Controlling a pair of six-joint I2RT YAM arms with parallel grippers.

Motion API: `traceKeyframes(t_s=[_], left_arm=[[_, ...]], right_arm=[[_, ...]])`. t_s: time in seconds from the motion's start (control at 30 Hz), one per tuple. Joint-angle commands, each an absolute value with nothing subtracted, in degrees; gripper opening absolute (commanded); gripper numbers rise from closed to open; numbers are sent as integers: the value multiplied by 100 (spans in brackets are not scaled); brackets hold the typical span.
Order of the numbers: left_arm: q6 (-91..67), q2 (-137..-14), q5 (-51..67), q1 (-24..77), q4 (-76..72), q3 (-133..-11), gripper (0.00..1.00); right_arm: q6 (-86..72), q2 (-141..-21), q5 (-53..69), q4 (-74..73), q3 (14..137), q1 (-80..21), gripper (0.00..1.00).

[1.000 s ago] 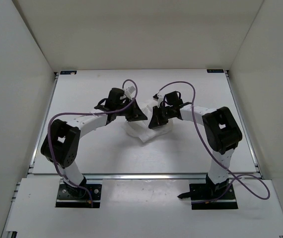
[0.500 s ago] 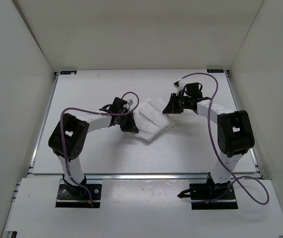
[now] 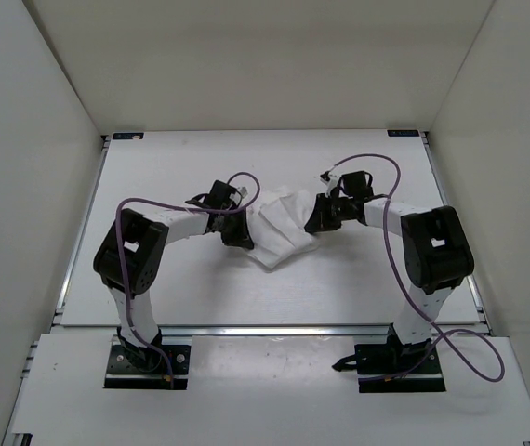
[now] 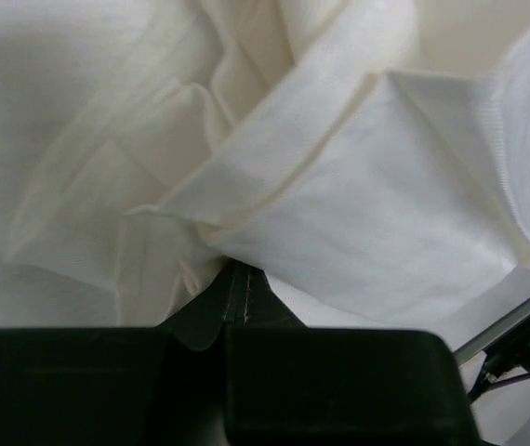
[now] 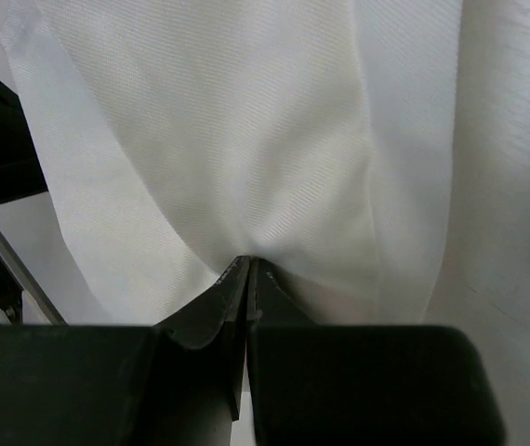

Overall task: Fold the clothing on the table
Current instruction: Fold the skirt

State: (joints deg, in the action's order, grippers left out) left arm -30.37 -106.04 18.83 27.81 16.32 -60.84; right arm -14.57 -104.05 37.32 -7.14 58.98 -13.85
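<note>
Plain white garment of thin, soft woven fabric (image 3: 279, 232), gathered into a rumpled, roughly fan-shaped heap near the middle of the matte white rectangular tabletop (image 3: 172, 288). Pinched at both sides: left jaws clenched on the heap's left edge, right jaws clenched on its right edge, black fingertips pressed together with cloth caught between. From the left wrist: several overlapping layers, soft rounded folds, a turned edge with a raised seam, a finely ribbed strip at far right. From the right wrist: fine diagonal weave, smooth and fairly taut, spreading away from the pinch in long shallow creases. Small dark corner bracket (image 3: 404, 134) at the tabletop's far edge.
</note>
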Motion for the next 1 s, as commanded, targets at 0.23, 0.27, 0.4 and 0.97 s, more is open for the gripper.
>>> traceKeyframes(t_s=[0.23, 0.27, 0.4, 0.97], left_arm=[[-2084, -9247, 1320, 1969, 2530, -6793, 64], [-1944, -9072, 1301, 1917, 2601, -6916, 74], [-1566, -8571, 871, 1872, 3032, -7092, 98], [-1626, -7436, -791, 2013, 4017, -6091, 99]], right_arm=[[-1459, -8967, 3806, -1160, 6609, -765, 54], [-1415, -8913, 3649, -1334, 6653, -730, 59], [-916, -8500, 3044, -1731, 6706, -922, 84], [-756, -8376, 1819, -2470, 6328, -958, 97]])
